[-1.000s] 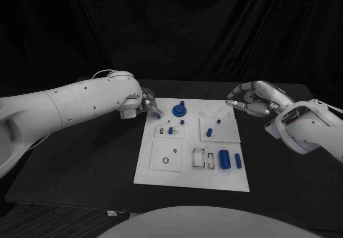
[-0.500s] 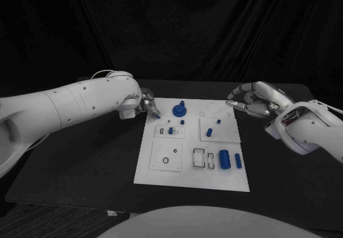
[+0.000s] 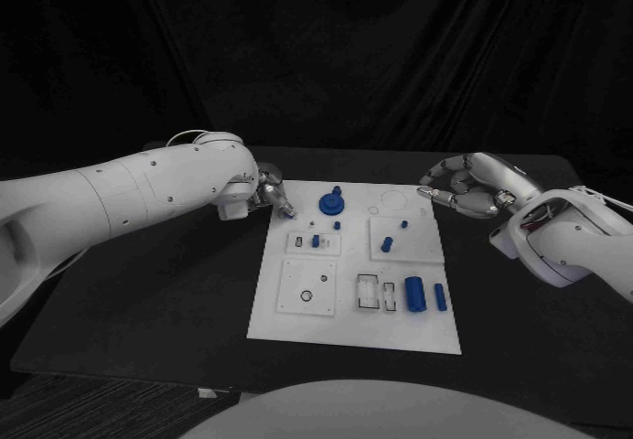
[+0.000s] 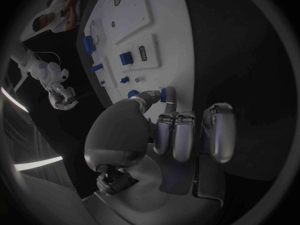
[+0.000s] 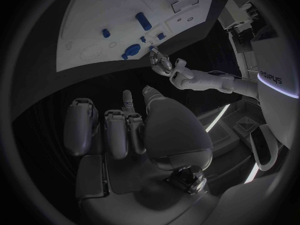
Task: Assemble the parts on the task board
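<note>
- While I'm watching from the head cam, the board sits flat in the middle of the table, with my left hand at its far left corner and my right hand hovering off its far right corner, not touching it.
- From up there the left hand looks like it's got something small and blue at the fingertips, but it's too tiny to be sure.
- Left wrist cam clears it up: thumb and one finger are pinching a small blue part right at the board's edge, the other fingers curled in beside it.
- Right hand: fingers curled in toward the thumb, and I can't see anything in them. Right wrist cam agrees, the fingers are folded over bare table.
- That same wrist cam also catches the left hand across the board.
- Parts on the board from the head cam: a knob near the far edge, a peg right of centre, and a cylinder plus a thinner bar side by side near the front right.
</note>
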`<state>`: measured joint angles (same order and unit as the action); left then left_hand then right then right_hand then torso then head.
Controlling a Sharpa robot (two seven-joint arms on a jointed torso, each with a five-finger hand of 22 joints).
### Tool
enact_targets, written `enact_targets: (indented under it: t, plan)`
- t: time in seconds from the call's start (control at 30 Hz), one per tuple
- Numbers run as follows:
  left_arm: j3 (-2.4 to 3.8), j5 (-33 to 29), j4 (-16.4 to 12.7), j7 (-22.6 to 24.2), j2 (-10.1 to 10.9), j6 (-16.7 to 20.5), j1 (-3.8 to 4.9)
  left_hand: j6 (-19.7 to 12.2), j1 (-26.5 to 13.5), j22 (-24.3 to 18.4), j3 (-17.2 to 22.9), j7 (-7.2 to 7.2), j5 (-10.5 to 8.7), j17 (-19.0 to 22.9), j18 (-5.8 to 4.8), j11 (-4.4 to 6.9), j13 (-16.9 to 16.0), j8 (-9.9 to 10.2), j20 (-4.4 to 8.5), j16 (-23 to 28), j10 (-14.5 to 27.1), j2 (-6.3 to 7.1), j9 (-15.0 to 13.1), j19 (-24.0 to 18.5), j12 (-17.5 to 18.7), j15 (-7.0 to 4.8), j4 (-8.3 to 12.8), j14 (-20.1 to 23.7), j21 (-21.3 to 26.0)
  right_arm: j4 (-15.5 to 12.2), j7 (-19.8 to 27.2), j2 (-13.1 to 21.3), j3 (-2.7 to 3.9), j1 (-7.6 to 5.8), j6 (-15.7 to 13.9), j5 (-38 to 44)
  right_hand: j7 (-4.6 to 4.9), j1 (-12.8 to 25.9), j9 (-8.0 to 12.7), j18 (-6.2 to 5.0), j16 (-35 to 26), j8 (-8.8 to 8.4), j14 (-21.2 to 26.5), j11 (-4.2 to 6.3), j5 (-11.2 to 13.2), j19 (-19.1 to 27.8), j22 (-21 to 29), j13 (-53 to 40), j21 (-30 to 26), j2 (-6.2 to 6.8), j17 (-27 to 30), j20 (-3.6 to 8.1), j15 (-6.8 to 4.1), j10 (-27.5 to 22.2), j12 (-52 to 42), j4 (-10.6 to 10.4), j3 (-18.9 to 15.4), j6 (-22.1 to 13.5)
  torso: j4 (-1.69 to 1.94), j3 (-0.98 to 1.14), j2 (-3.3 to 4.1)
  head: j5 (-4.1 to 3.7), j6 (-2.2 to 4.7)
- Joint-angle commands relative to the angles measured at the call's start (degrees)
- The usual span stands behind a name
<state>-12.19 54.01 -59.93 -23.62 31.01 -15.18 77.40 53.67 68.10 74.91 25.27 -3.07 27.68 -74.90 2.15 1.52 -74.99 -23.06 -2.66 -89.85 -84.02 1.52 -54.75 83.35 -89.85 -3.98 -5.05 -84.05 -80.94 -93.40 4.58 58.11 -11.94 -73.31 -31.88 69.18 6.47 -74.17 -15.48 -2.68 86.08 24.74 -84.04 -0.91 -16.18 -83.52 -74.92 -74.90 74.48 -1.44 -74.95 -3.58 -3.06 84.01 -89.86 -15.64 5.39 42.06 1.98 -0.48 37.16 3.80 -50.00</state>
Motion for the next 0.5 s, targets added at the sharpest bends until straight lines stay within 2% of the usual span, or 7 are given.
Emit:
enact_targets:
  t: [0.03,0.27,0.5]
  plan:
    - [0.04,-0.09,-0.39,3.66,0.19,1.06,-0.13,0.12,-0.63,11.68,3.11,0.28,0.32,-15.1,0.41,-0.38,-15.01,-0.09,-0.18,-0.15,-5.98,-0.05,-0.23,-0.1,-0.15,0.35,2.04,-5.95,0.4,-0.01,-1.2,0.07,0.03,0.16,0.51,0.1,-0.16,-0.57,0.05,-0.94,-0.28,0.33,-4.24,-0.28,-0.18,0.39,-10.19,-15.1,-0.22,0.17,-7.33,-0.02,0.39,5.99,-0.14,-0.09,0.31,0.4,0.02,0.0,0.01,-0.07,0.0]
    - [0.05,-0.09,-1.55,6.53,0.93,2.86,-0.12,0.71,-0.62,11.73,5.61,0.2,0.64,-15.1,0.38,-0.43,-15.01,-0.54,-0.21,-0.15,-5.98,-0.14,-0.79,-0.02,-0.15,0.39,3.24,-5.95,0.29,0.01,-1.48,0.06,0.03,0.19,0.68,0.1,-0.16,-0.9,0.12,-0.95,-0.35,0.36,-4.21,-0.3,-0.58,0.41,-10.17,-15.1,-0.31,0.04,-7.21,-0.02,0.39,5.99,-0.14,0.02,0.49,0.46,0.02,0.01,0.0,-0.05,0.0]
    - [0.06,-0.09,-4.52,4.81,2.79,3.08,0.18,1.07,-0.75,11.71,6.94,0.2,1.05,-15.1,0.4,-0.41,-15.01,-0.76,-0.2,-0.15,-5.98,0.2,-1.07,-0.06,-0.15,0.37,4.04,-5.95,0.34,0.04,-1.74,0.15,0.03,0.21,0.79,0.1,-0.17,-1.04,0.15,-0.98,-0.41,0.37,-4.18,-0.29,-0.71,0.46,-10.13,-15.1,-0.45,-0.03,-7.1,-0.02,0.39,5.99,-0.14,0.07,0.57,0.49,0.03,-0.01,0.0,-0.16,0.0]
